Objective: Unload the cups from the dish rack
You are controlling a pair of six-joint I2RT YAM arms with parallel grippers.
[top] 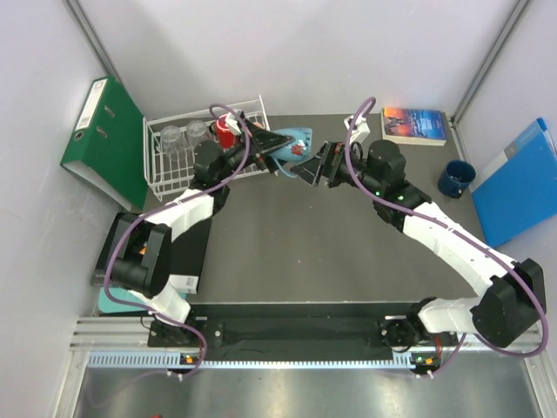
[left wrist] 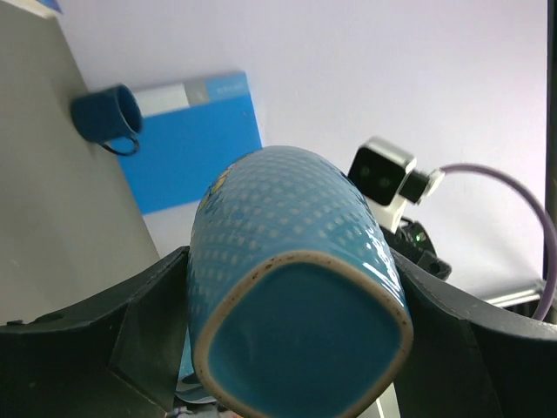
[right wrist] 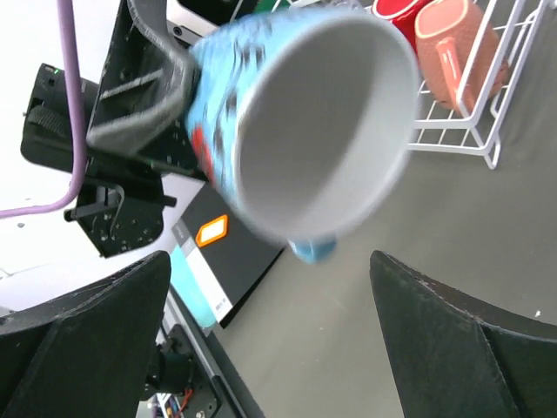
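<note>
My left claw [left wrist: 300, 335] grasps the light blue dotted ceramic mug [left wrist: 287, 231] in the air beside the white wire dish rack [top: 157, 187], while my right claw [right wrist: 270, 344] is released; the dark blue mug [top: 454, 178] is out, and the red mug [top: 226, 135], the orange mug [right wrist: 452, 43] and two clear glass tumblers [top: 172, 138] wait inside.

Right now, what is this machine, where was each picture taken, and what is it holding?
These are two robot arms bolted to a table's near edge, each ending in a two-finger gripper. One picture looks down from overhead; the other two come from cameras on the wrists. The left gripper clamps a light blue ceramic mug in the air, mouth toward the open right gripper, which touches nothing. The white wire dish rack holds two clear glass tumblers, a red mug and an orange mug; a dark blue mug stands on the table at the right.
</note>
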